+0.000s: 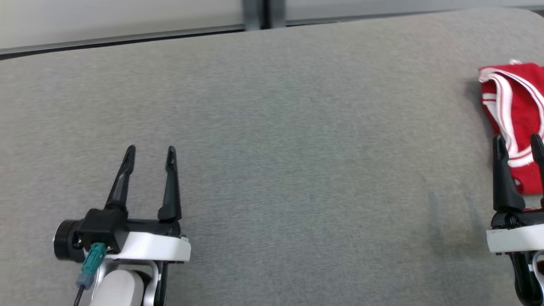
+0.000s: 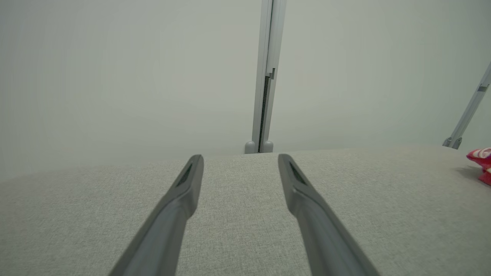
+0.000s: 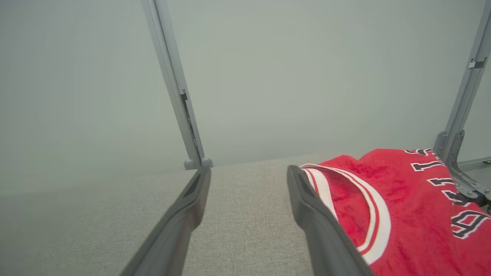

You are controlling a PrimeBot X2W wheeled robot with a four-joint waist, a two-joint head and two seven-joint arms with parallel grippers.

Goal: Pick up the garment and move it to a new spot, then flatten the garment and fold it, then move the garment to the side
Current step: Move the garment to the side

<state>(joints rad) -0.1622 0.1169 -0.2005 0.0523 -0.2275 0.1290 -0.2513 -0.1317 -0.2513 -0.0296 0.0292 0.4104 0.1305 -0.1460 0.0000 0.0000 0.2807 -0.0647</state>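
The garment (image 1: 516,114) is a red jersey with white trim, folded in a small pile at the far right of the grey table (image 1: 272,140). In the right wrist view the garment (image 3: 402,207) shows dark lettering and lies just right of my right gripper (image 3: 247,174), whose right finger (image 3: 307,203) runs along its edge. My right gripper (image 1: 519,142) stands open just in front of the pile, holding nothing. At the lower left my left gripper (image 1: 150,153) is open and empty, far from the jersey. A red corner of the garment (image 2: 481,161) shows at the left wrist view's right edge.
A pale wall with a grey vertical post (image 1: 255,15) runs behind the table's far edge. Another grey frame post with a bracket (image 3: 458,145) stands close behind the jersey at the right. The cloth-covered tabletop stretches wide between the two grippers.
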